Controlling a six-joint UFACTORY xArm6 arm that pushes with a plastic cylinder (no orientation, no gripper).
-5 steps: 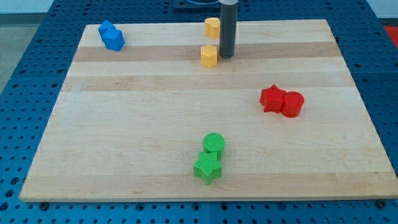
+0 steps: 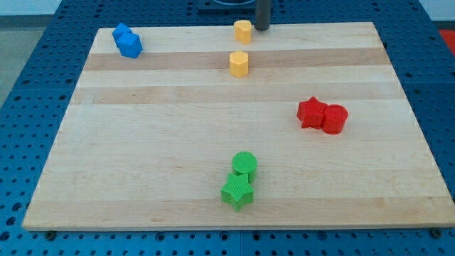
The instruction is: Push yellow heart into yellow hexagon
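Observation:
The yellow heart (image 2: 243,31) sits near the board's top edge, at the middle. The yellow hexagon (image 2: 239,63) lies just below it, with a small gap between them. My tip (image 2: 263,29) is at the top edge of the board, just right of the heart and close to it; I cannot tell if they touch. Most of the rod is cut off by the view's top.
Two blue blocks (image 2: 128,40) touch each other at the top left. A red star (image 2: 311,112) and a red cylinder (image 2: 335,119) touch at the right. A green cylinder (image 2: 244,163) and a green star (image 2: 237,190) touch near the bottom middle. All lie on the wooden board (image 2: 142,142).
My tip has moved up the view, from right beside the yellow hexagon to the top edge beside the yellow heart. No block has moved.

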